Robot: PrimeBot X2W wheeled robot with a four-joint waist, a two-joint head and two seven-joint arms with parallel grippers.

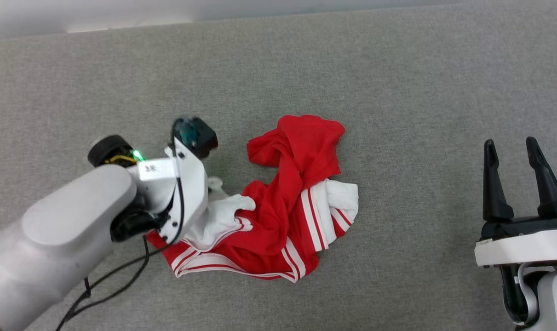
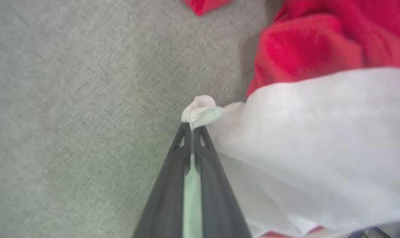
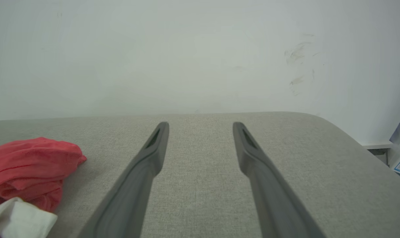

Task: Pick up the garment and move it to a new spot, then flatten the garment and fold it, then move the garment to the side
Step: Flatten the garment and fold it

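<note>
— Our left gripper is pinched tight on a white fold of the shirt, right?
— Yes. We see the shirt crumpled in a heap on the grey fabric surface.
— And our right gripper?
— Fingers spread wide, holding nothing, well apart from the shirt.

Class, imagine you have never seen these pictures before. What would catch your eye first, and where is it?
The crumpled red garment with white striped trim lies bunched in the middle of the grey fabric surface. The left gripper is shut on a pinch of its white cloth at the heap's left edge. The right gripper stands open and apart at the lower right.
</note>
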